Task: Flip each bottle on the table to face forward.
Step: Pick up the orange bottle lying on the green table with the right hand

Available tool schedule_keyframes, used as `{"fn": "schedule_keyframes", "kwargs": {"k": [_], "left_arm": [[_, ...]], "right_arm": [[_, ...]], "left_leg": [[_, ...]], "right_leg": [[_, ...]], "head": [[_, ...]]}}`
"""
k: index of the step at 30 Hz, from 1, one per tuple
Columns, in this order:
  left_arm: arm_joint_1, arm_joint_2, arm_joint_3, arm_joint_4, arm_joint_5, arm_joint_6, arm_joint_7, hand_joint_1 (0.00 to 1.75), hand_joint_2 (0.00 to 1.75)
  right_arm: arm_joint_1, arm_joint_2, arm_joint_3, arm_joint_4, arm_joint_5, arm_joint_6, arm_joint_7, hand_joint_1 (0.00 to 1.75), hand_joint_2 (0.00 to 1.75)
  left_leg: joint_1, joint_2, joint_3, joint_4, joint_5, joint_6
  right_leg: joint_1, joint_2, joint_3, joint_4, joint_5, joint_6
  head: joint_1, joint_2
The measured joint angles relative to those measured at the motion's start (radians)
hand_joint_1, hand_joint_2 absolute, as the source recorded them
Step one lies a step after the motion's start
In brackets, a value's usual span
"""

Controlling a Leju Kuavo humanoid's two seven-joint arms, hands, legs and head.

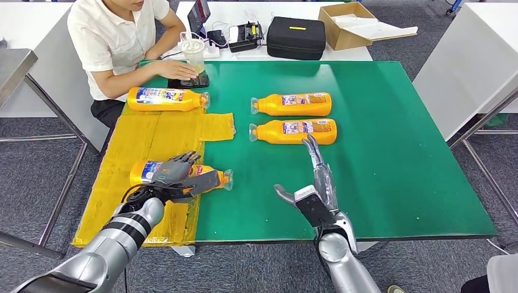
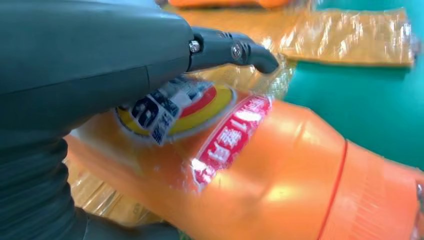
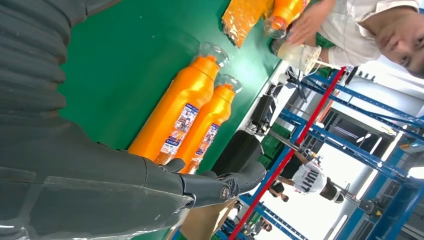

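I am looking at an orange plastic bottle (image 1: 183,173) lying on its side at the near left of the green bench (image 1: 391,183), on a crinkled yellow plastic sheet (image 1: 140,140), its clear cap pointing toward the bench's middle. My left robot hand (image 1: 177,174) is resting over the bottle's labelled body, fingers draped across it and the thumb alongside; the hand is open, not gripping the bottle. I am judging the bottle as smooth, rounded and rigid, probably liquid-filled and fairly heavy, so it may roll or slip; the wide labelled midsection looks like the best place to hold, not the tapering neck. Two more bottles (image 1: 293,104) (image 1: 294,130) are lying side by side past the middle, and a fourth (image 1: 165,98) is lying near a seated person (image 1: 119,36). My right robot hand (image 1: 311,189) is hovering open, fingers extended and holding nothing, just short of the nearer of the pair.
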Motion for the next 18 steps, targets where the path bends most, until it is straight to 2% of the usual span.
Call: {"fn": "schedule_keyframes", "kwargs": {"k": [3, 9, 13, 18], "left_arm": [[0.080, -0.001, -0.001, -0.110, 0.050, 0.057, -0.041, 0.00, 1.75], [0.239, 0.000, -0.029, -0.358, 0.149, 0.043, -0.096, 0.00, 1.75], [0.302, 0.004, -0.067, -0.476, 0.158, 0.050, -0.102, 0.00, 1.75], [0.349, 0.007, -0.111, -0.588, 0.179, 0.046, -0.113, 0.00, 1.75]], "right_arm": [[0.011, 0.000, -0.005, -0.005, 0.011, -0.008, 0.000, 0.00, 1.75], [0.032, -0.003, -0.012, -0.014, 0.026, -0.028, -0.005, 0.00, 1.75], [0.042, -0.010, -0.016, -0.019, 0.065, -0.051, 0.003, 0.00, 1.75], [0.043, -0.043, -0.017, -0.018, 0.185, -0.080, 0.063, 0.00, 1.75]], "left_leg": [[0.000, 0.000, -0.001, 0.000, 0.000, 0.000], [0.000, 0.000, -0.004, 0.000, 0.000, 0.000], [0.000, 0.000, -0.005, 0.000, -0.001, 0.000], [0.000, 0.000, -0.005, 0.000, 0.000, 0.000]], "right_leg": [[0.000, 0.000, -0.001, 0.000, 0.000, 0.000], [0.000, 0.000, -0.004, 0.000, 0.000, 0.000], [0.000, 0.000, -0.005, 0.000, -0.001, 0.000], [0.000, 0.000, -0.004, 0.000, 0.000, 0.000]], "head": [[0.000, 0.000], [0.000, 0.000], [0.000, 0.000], [0.000, 0.000]]}}
